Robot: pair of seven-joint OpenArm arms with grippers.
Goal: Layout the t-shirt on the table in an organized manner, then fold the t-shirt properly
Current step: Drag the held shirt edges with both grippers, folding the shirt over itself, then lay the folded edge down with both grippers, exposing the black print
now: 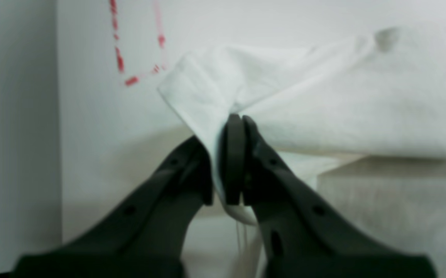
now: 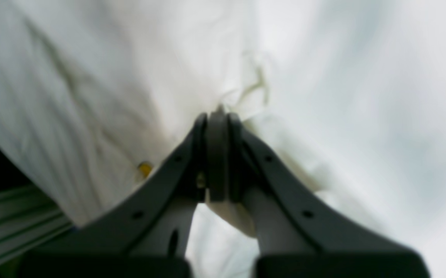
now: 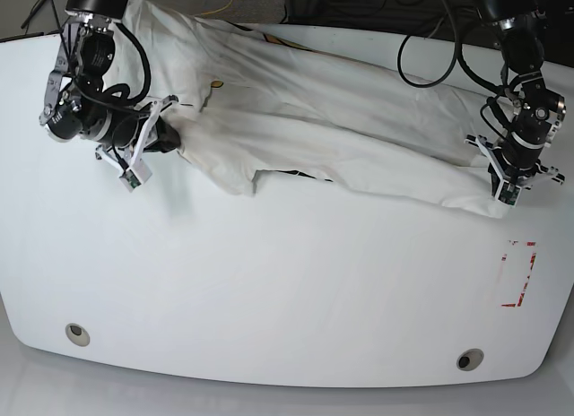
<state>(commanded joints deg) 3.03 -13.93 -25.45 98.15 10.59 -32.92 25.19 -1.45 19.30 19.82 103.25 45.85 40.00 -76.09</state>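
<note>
Across the far half of the table [image 3: 269, 290], from about ten o'clock to three o'clock in the base view, the t-shirt [image 3: 323, 129] lies stretched in a long, loosely bunched band, one flap hanging toward the table's centre near its middle. A trace of yellow shows at the cloth's far edge; the print itself is turned under or hidden, so I cannot tell which face is up.

At the nine o'clock end the right gripper [image 2: 217, 116] is clenched on a fold of the t-shirt, the fabric pinched between its pads in the right wrist view. At the three o'clock end the left gripper [image 1: 232, 119] is likewise clamped on a corner of cloth, which drapes away from it just clear of the red tape mark [image 3: 518, 274] at four o'clock.

The step in hand looks like spreading the garment before any fold. To do it well, both holds should stay firm while the arms draw apart evenly, keeping light tension so the bunched middle opens. I would then carry the cloth toward six o'clock and lower it flat, since the far edge seems to spill over the table's rim. Pulling unevenly risks a twist; too hard a pull risks slipping a pinch.
</note>
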